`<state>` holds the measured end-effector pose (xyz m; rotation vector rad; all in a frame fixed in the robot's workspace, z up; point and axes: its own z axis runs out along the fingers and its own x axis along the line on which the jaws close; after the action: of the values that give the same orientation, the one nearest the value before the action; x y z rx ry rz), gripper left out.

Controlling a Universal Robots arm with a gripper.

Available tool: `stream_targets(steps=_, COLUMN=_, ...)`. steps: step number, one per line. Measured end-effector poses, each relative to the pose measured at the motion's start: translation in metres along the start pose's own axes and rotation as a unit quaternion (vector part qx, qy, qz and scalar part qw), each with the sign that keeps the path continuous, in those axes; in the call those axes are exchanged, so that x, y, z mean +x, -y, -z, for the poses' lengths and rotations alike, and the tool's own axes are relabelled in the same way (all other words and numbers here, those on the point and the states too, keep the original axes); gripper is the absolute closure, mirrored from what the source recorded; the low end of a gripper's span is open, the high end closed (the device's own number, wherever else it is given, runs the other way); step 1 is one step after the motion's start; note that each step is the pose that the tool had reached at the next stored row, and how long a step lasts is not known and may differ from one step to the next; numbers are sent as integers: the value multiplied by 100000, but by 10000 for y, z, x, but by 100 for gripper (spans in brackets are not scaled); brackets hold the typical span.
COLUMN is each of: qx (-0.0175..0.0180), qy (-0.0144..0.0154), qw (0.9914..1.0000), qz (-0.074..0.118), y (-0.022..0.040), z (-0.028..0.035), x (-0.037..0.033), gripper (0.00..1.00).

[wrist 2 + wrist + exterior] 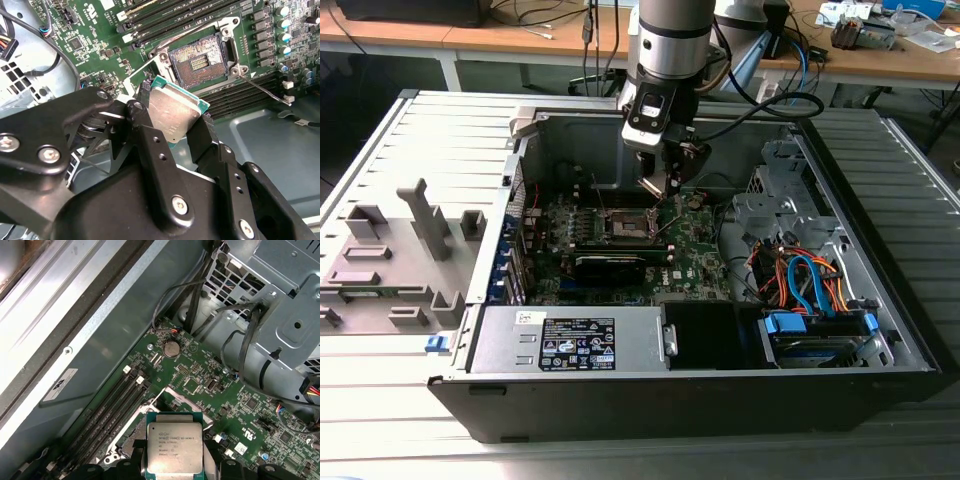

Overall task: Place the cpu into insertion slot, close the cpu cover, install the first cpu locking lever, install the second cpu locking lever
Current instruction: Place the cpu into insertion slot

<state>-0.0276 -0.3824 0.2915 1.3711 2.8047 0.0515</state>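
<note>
Far side, the exterior view's left: grey moulded holders [395, 250] are seen standing on a ribbed grey desk [380, 420].
Surface: the same desk is spread under everything, its ribs running across the view.
Case: a black computer case [700, 400] is laid on its side on the desk, opened upward.
Near wall, left of middle: a grey power supply [570, 342] is set inside the case.
Floor of case: a green circuit board [705, 262] is mounted flat.
Arm: the arm [670, 40] is lowered into the case above the board.
End effector: in the second wrist view the end effector [172, 125] is clamped on the cpu [175, 107] by two opposite edges.
Cpu: held in the air, metal top showing, near the insertion slot [199, 60] but apart from it.
Slot: left uncovered, dark pin field bare; a thin metal lever [265, 91] is swung out beside it.
The exterior view's right: orange and blue cables [810, 285] are bundled by the drive bay.
Room: wooden desks [910, 62] are ranged behind, strewn with loose wiring.
</note>
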Motion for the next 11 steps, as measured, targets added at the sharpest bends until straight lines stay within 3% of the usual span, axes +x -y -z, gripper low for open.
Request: stream_targets(steps=11, qx=7, qy=29, qw=99998, qz=-698, y=-1, z=-3, x=-1, gripper=46)
